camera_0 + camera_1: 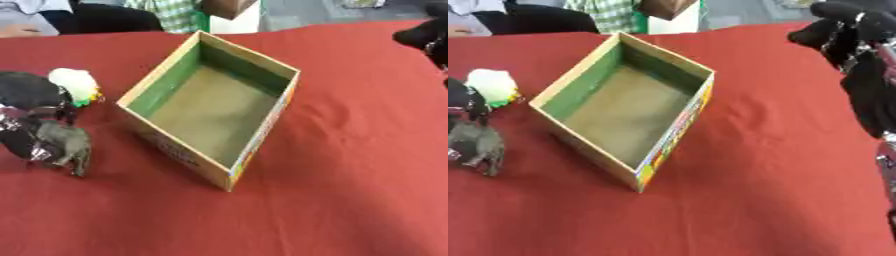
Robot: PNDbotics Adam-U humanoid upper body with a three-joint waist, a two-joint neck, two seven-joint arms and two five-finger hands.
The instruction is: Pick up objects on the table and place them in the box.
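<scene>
An open cardboard box with a green inner wall stands askew in the middle of the red cloth, and nothing lies inside it. Left of the box is a grey elephant toy. My left hand, black with silver parts, is curled round it from the left, and the toy's feet are at or just above the cloth. A white rounded toy with green and yellow bits lies just behind them, near the box's left corner. My right hand hangs raised at the upper right, away from the box, with nothing in it.
The red cloth covers the whole table. The right forearm runs down the right edge. People sit along the far edge of the table, and none of them touches the toys.
</scene>
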